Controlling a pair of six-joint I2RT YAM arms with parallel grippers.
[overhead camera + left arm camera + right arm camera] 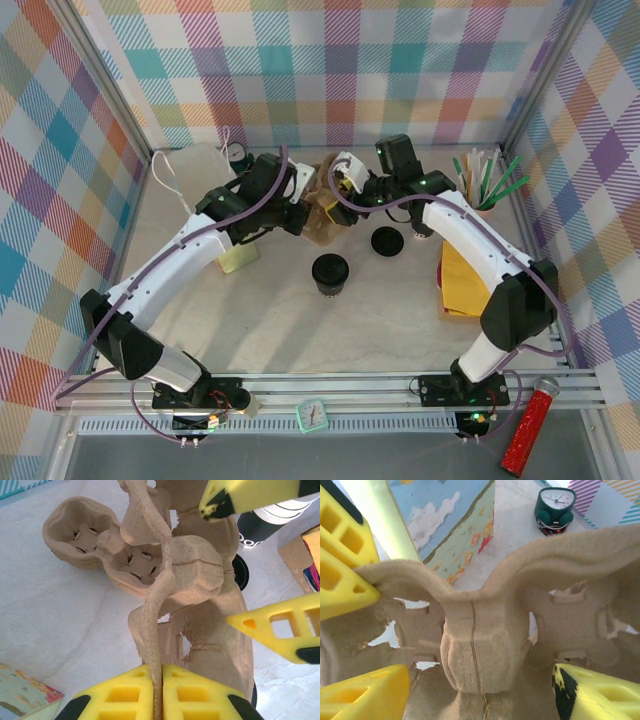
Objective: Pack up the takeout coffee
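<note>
Pulp carrier [200, 570], pinched by left gripper [157, 674], stands beyond the takeout coffee [330, 272].

The scene is viewed by the top external camera from above and behind the arms, tilted down on the table [290, 330]. The arm bases [195, 385] are kept at its lower edge, and the whole workspace is covered from far. The left wrist camera is carried just behind the left gripper [157, 672]. It is pointed along the fingers, steeply downward, very near the pulp cup carrier [200, 580]. The right wrist camera is set likewise behind the right gripper [480, 672], still nearer, and a green clock [555, 507] is seen beyond. The carrier is shared by all three views. In each wrist view the other gripper's fingers are also caught.
</note>
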